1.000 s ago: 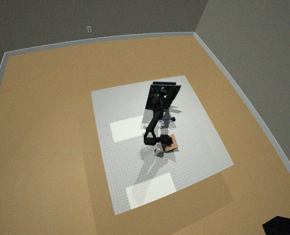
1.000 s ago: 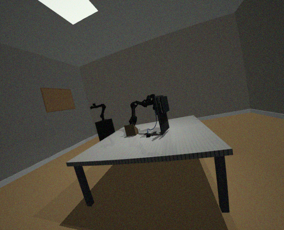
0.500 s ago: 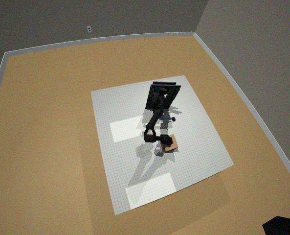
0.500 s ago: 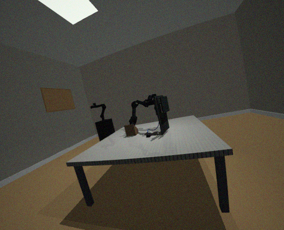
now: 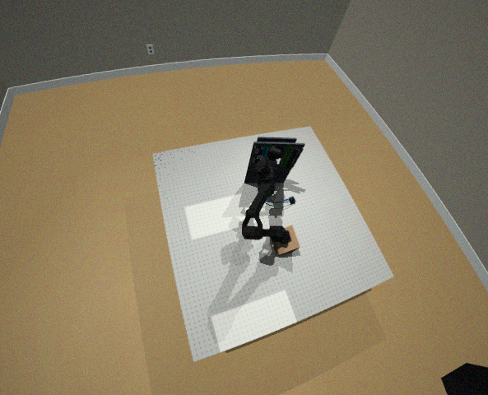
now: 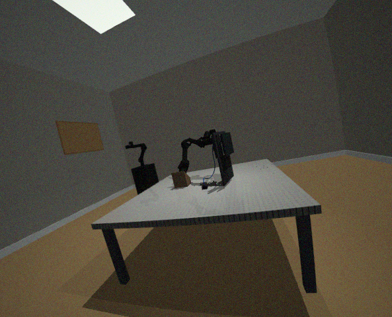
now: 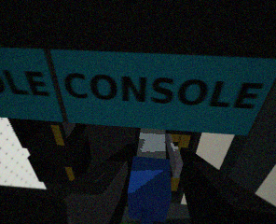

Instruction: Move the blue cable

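Bracketing the blue plug (image 7: 149,189) left and right: our gripper (image 5: 273,153) (image 6: 213,134) (image 7: 158,151), jaws partly closed; we cannot tell whether they grip it. Plug: below the right CONSOLE label (image 7: 161,100), its seating unclear to us. Server rack (image 5: 251,176) (image 6: 226,170): upright, at the table's (image 5: 341,238) (image 6: 257,197) far side in our top view. Blue cable (image 5: 283,200) (image 6: 214,165): reaching a small black block (image 5: 291,200) (image 6: 204,186). Brown block (image 5: 292,242) (image 6: 180,179): near, beside the arm's base
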### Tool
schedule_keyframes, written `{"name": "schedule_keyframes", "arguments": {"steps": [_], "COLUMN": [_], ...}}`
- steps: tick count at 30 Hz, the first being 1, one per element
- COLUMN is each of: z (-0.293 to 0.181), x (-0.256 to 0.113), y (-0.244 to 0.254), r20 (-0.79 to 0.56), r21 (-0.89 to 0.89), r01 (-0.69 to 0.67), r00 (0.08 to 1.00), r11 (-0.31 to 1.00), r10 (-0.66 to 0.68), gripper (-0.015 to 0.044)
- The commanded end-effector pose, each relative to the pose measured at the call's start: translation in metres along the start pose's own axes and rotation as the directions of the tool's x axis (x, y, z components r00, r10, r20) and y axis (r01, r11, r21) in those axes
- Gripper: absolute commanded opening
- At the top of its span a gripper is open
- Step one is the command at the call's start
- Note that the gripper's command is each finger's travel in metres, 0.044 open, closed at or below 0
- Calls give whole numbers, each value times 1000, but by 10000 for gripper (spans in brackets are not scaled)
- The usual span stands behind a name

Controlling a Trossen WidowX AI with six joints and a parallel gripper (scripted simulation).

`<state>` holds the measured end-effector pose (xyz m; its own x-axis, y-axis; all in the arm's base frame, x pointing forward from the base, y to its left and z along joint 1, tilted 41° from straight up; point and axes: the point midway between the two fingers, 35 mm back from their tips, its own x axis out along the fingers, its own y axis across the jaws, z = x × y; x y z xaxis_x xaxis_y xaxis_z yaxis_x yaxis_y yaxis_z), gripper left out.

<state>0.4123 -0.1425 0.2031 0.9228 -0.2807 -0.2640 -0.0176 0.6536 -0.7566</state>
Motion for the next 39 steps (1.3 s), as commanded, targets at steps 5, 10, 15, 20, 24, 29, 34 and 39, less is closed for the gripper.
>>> {"name": "schedule_keyframes", "arguments": {"steps": [5,10,15,20,24,29,34,39], "z": [0,0,0,0,0,0,-1,-2], "x": [0,0,0,0,1,-3,-5,-8], "y": [0,0,0,0,1,2,2,2], "r20": [0,0,0,0,-2,-4,-4,-4], "r21": [0,0,0,0,2,4,4,4], "r01": [-1,-1,-1,-1,-2,-3,-3,-3], "r00": [1000,1000,1000,1000,1000,1000,1000,1000], "r11": [1000,1000,1000,1000,1000,1000,1000,1000], "r10": [1,1,1,1,2,3,3,3], "gripper": [86,53,19,0,0,0,0,0]}}
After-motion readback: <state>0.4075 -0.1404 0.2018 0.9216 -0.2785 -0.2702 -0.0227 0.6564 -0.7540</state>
